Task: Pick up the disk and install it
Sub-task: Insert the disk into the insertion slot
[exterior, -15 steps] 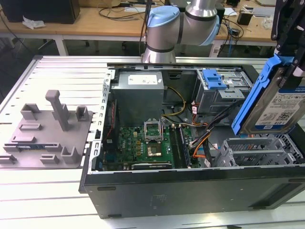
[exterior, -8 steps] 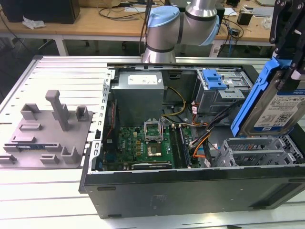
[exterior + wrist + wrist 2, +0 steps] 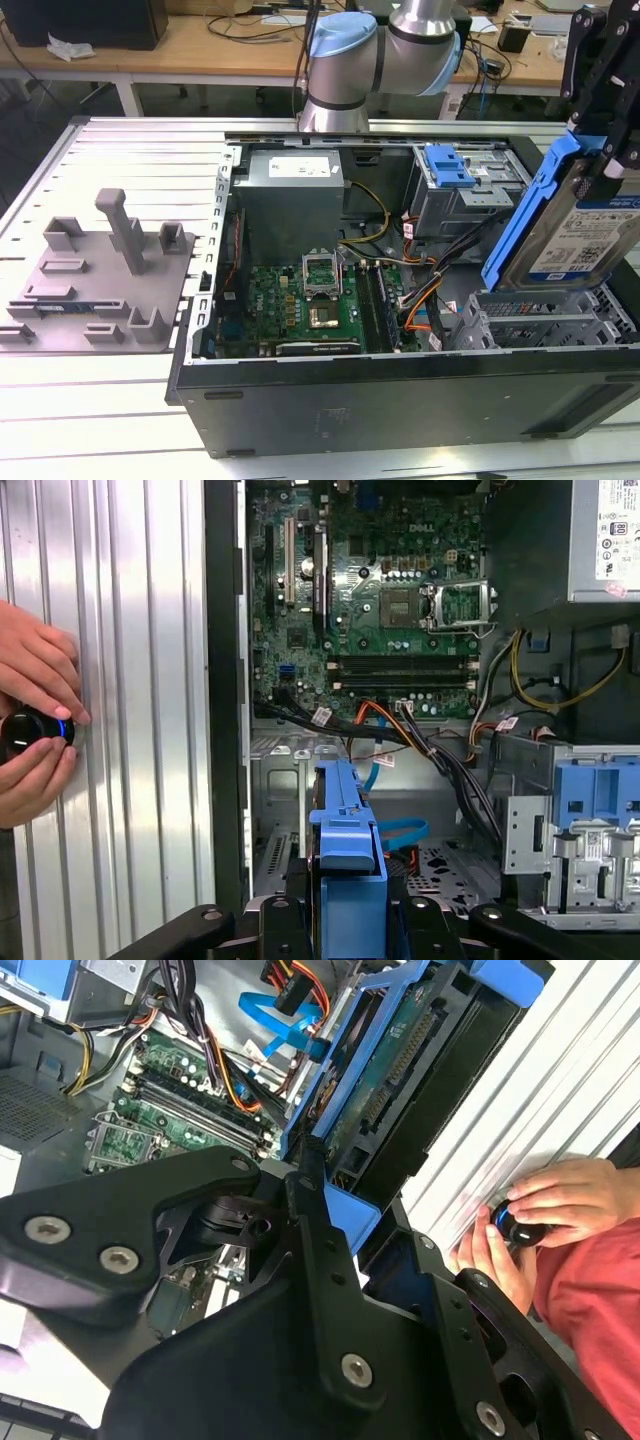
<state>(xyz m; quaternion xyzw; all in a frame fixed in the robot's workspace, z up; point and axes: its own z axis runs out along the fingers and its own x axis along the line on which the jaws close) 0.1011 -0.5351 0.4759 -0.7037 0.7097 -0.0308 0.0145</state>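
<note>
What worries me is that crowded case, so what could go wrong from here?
1. The disk, held tilted by the gripper, could catch on the drive cage under it and jam or slip.
2. The loose cables beside that cage might get snagged or pinched.
3. A person's hands rest on the table right beside the case, close to the arm's working space.

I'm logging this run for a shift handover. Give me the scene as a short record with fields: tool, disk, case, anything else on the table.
tool: shut on the disk, gripping its upper end
disk: tilted on edge, lower end at the grey drive cage; seating cannot be told
case: open, motherboard exposed
fixture tray: on the table, at the exterior view's left of the case
person: hands on a black knob on the table
</note>
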